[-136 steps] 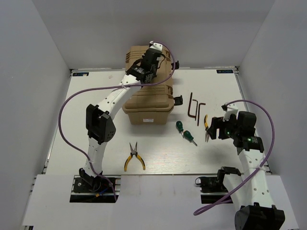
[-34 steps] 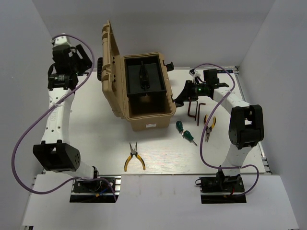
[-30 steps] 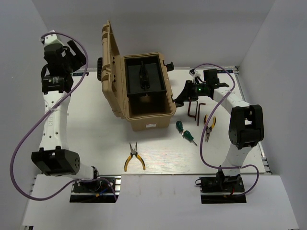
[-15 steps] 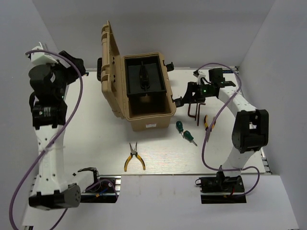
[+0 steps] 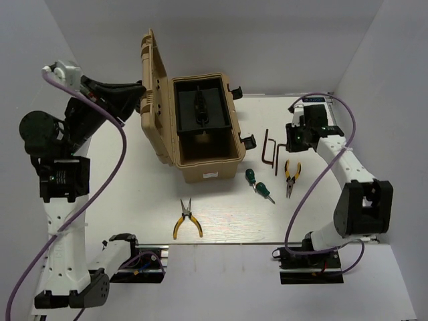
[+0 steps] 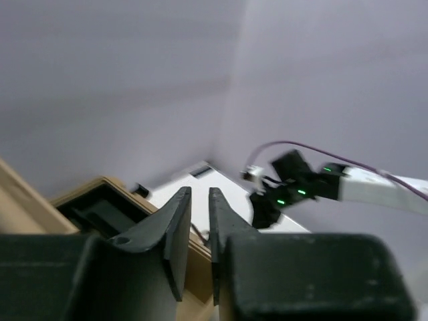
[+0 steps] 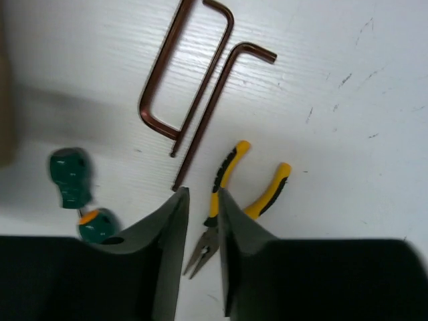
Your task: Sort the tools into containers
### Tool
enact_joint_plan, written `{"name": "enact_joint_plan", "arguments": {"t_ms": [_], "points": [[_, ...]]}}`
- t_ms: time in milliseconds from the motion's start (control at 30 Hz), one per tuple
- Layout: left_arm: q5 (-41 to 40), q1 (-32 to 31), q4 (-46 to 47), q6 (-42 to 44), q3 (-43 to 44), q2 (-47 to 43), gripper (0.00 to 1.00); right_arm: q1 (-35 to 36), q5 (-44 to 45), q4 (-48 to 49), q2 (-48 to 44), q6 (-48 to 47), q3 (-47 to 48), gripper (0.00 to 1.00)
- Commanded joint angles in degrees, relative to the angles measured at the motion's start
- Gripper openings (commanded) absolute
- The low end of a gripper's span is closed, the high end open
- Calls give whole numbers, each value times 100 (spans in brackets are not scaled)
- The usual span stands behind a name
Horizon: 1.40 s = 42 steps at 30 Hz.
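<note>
The tan toolbox (image 5: 204,166) stands open, its lid (image 5: 151,87) upright on the left and its black inner tray (image 5: 200,107) showing. Three hex keys (image 5: 271,150), one pair of yellow pliers (image 5: 291,175) and two green screwdrivers (image 5: 251,176) (image 5: 265,192) lie right of it. The other pliers (image 5: 186,219) lie in front. My left gripper (image 5: 132,93) hangs high beside the lid, nearly shut and empty (image 6: 199,197). My right gripper (image 5: 294,137) hovers above the hex keys (image 7: 200,80) and pliers (image 7: 257,194), nearly shut and empty (image 7: 202,200).
White walls close in the table on the left, back and right. The black side latch (image 5: 249,141) hangs loose on the toolbox's right side. Purple cables loop from both arms. The right arm (image 6: 301,190) shows in the left wrist view beyond the box.
The lid, closed 4.5 s ago, stands open. In the last second my left arm rose and swung towards the lid, and my right gripper drew back from the right latch to above the hex keys.
</note>
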Motion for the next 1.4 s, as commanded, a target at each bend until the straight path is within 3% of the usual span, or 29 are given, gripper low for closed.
{"name": "enact_joint_plan", "arguments": {"t_ms": [0, 100, 200, 333, 467, 633, 800, 900, 967, 1067, 1200, 1367], "points": [[835, -235, 96, -23, -277, 204, 29, -17, 478, -148, 451, -21, 143, 32], [739, -551, -527, 609, -278, 406, 38, -9, 460, -403, 1040, 199, 731, 41], [282, -850, -1099, 1313, -173, 528, 42, -9, 345, -527, 1366, 217, 865, 42], [615, -1175, -1100, 1314, 485, 1108, 42, -26, 363, -202, 1191, 209, 629, 42], [379, -1632, -1240, 1375, 1048, 2012, 42, -52, 371, -123, 1138, 235, 505, 42], [-815, -2519, -2153, 2060, 1549, 2664, 42, -105, 328, 27, 1120, 323, 417, 42], [-1730, -2785, -2585, 2421, 2314, 2823, 42, -141, 99, 96, 1514, 551, 636, 42], [-1715, -2889, -2638, 2474, 2727, 2823, 55, -193, -146, 97, 1726, 726, 944, 45], [-1129, -2951, -2472, 2387, 2728, 2823, 67, -185, -384, 45, 2069, 780, 1102, 46], [-494, -3126, -2541, 2334, 2588, 3086, 73, -141, -350, -78, 2621, 885, 1602, 48], [-816, -3565, -2690, 2666, 2008, 3148, 74, -114, 63, -228, 2992, 1044, 1981, 48], [-1518, -4190, -2972, 2966, 1955, 3280, 74, -105, 221, -202, 3229, 1079, 1990, 48]]}}
